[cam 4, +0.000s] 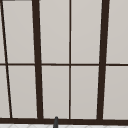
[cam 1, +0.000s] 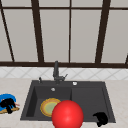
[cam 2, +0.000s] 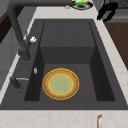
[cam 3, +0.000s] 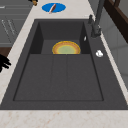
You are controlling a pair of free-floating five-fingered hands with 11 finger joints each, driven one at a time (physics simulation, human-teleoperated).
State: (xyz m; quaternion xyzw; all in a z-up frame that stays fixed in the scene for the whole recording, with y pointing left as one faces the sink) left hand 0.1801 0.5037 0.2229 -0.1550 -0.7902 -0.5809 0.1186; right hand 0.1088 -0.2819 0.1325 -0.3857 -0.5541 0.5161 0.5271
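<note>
My left hand (cam 1: 8, 103) is over the counter left of the sink, in front of a blue plate (cam 1: 6, 97). Its fingers curl down over a wooden stick (cam 1: 15, 109). In the right side view the blue plate (cam 3: 53, 7) carries a small reddish item (cam 3: 52, 8), and the left hand (cam 3: 32, 1) is at the top edge. My right hand (cam 1: 101, 118) hovers at the sink's front right corner, fingers relaxed and holding nothing; it also appears in the side views (cam 2: 107, 11) (cam 3: 3, 62). A yellow plate with a green middle (cam 1: 48, 106) (cam 2: 60, 83) (cam 3: 66, 48) lies in the left basin.
A big red ball (cam 1: 67, 115) sits in front of the sink's front edge. The dark sink (cam 1: 87, 100) has a drainboard on its right half. A black faucet (cam 1: 56, 71) stands at the back. A dish with green food (cam 2: 81, 3) is on the right counter.
</note>
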